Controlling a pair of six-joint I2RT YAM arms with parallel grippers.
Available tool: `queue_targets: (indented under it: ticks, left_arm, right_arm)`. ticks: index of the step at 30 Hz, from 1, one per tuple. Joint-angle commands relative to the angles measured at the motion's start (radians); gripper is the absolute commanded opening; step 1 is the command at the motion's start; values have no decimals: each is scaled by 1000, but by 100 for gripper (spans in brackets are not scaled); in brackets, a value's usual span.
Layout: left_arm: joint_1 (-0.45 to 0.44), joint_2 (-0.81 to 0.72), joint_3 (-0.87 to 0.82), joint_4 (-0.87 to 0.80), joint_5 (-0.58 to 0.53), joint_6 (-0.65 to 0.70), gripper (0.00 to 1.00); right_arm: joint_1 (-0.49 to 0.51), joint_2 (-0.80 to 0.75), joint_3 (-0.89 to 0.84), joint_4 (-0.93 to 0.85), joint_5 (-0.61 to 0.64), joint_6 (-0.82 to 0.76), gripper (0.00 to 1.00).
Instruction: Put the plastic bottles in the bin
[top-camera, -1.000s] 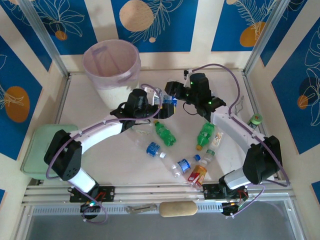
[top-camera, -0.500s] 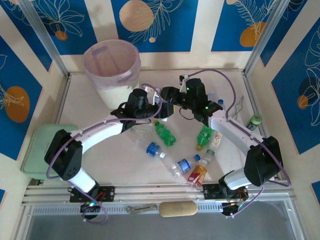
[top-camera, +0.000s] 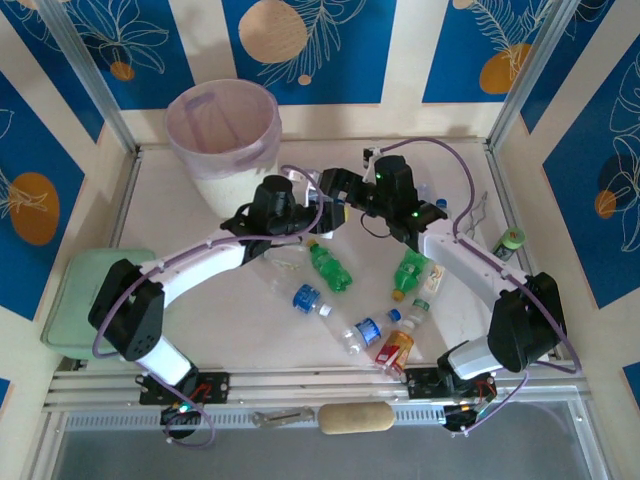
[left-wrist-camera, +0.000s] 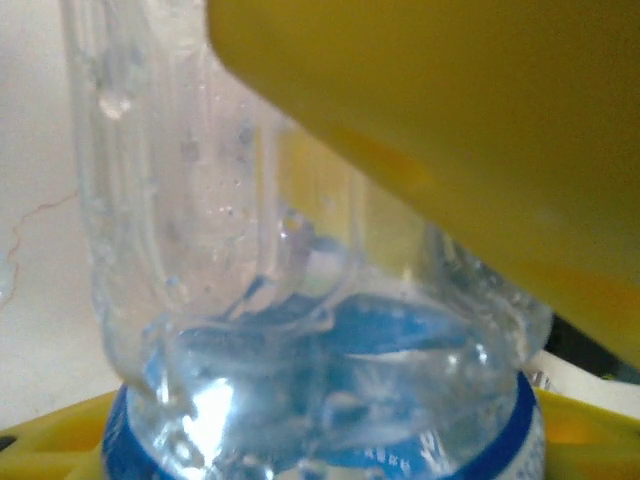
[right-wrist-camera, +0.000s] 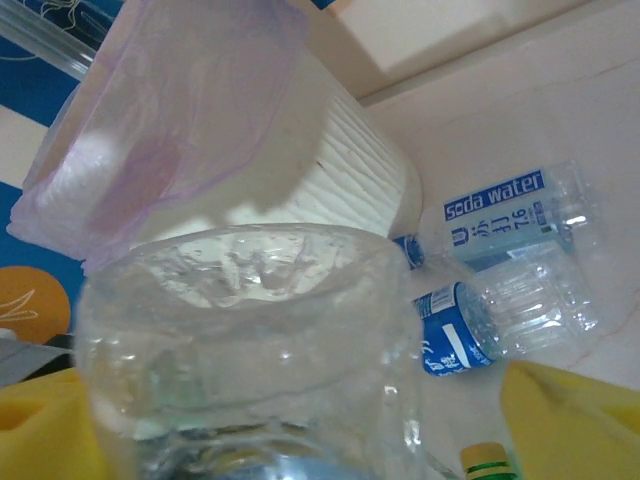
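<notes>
Both grippers meet mid-table, right of the bin (top-camera: 222, 185), a white bucket with a pale lilac liner. In the left wrist view a clear bottle (left-wrist-camera: 330, 380) with a blue label is squeezed between the yellow fingers (left-wrist-camera: 450, 150) of my left gripper (top-camera: 318, 212), which is shut on it. In the right wrist view my right gripper (top-camera: 336, 192) stands open round the same bottle (right-wrist-camera: 250, 350), its fingers (right-wrist-camera: 570, 420) spread wide, the bin (right-wrist-camera: 330, 170) just behind. More plastic bottles lie near the front: green ones (top-camera: 330, 268) (top-camera: 410, 270), clear blue-labelled ones (top-camera: 305, 297) (top-camera: 365, 330), one red-orange (top-camera: 397, 350).
A flat pale green tray (top-camera: 85, 290) lies at the left edge. A dark cylinder with a green top (top-camera: 512, 240) stands by the right frame post. A tan roll (top-camera: 355, 417) rests beyond the front rail. Two clear bottles (right-wrist-camera: 510, 215) (right-wrist-camera: 500, 320) lie beside the bin.
The right gripper has stayed beside the left gripper and opened its jaws. The left gripper has closed on the bottle.
</notes>
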Motion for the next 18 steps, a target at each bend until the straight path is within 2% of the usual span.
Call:
queue_targets:
  ticks: [1, 13, 18]
  left_arm:
    - [0, -6, 29, -10, 0, 46, 55]
    - [75, 19, 126, -103, 26, 113, 55]
    - [89, 44, 203, -178, 22, 172, 55]
  right_arm:
    - [0, -57, -11, 36, -27, 8, 99]
    - [-162, -230, -138, 70, -34, 81, 99]
    - [-191, -287, -185, 69, -31, 78, 99]
